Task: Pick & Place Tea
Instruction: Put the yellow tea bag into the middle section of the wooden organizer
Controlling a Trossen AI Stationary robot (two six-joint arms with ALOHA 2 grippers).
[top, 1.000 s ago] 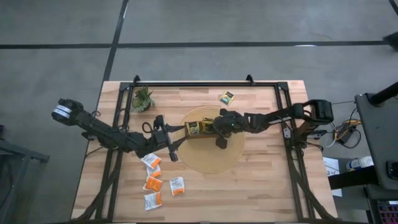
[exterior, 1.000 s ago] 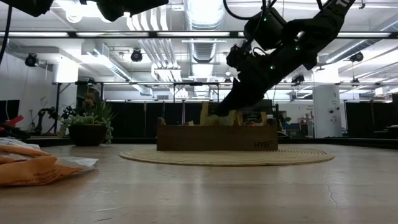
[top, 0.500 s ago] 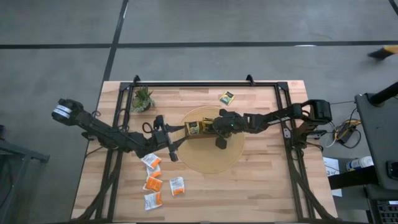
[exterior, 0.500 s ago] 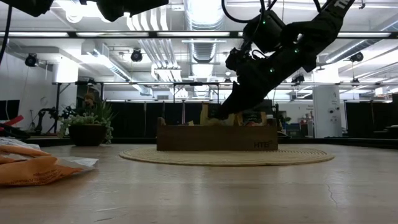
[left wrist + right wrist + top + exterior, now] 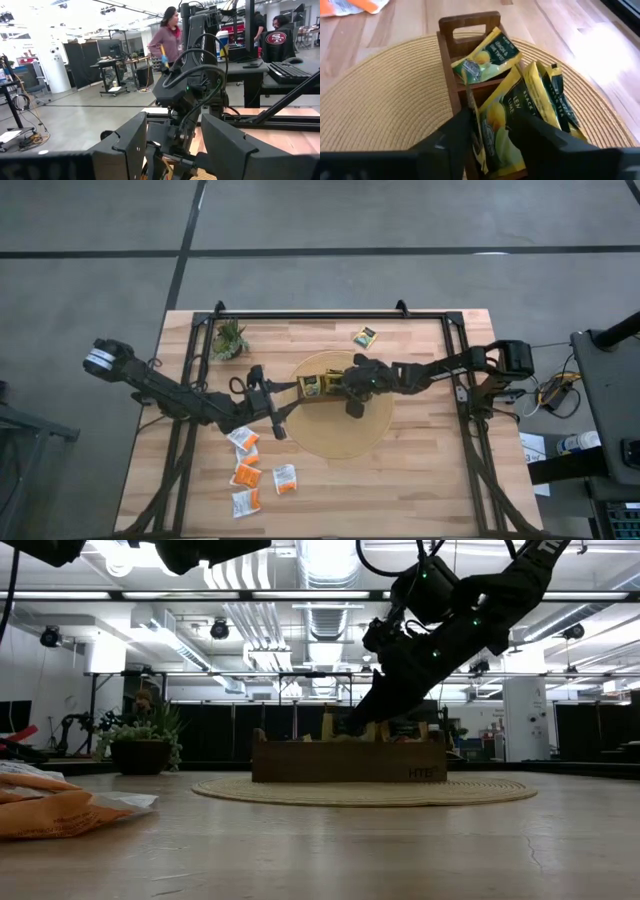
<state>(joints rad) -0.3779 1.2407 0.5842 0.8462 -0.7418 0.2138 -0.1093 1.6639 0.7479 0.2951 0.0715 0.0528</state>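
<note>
place: robotics lab | evidence: ceiling ducts [image 5: 270, 615], computer desks [image 5: 250, 67]

Wooden table [image 5: 420, 470], round mat [image 5: 345, 435], sachets [image 5: 250, 470], plant [image 5: 229, 340]

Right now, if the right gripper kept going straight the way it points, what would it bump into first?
Probably the yellow tea sachet between the right gripper fingers, standing in the brown wooden divided tray; depth is unclear.

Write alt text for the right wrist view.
The right gripper is opening around a yellow tea sachet in a brown wooden tray that sits on a round woven mat. More yellow sachets lean inside the tray.
</note>
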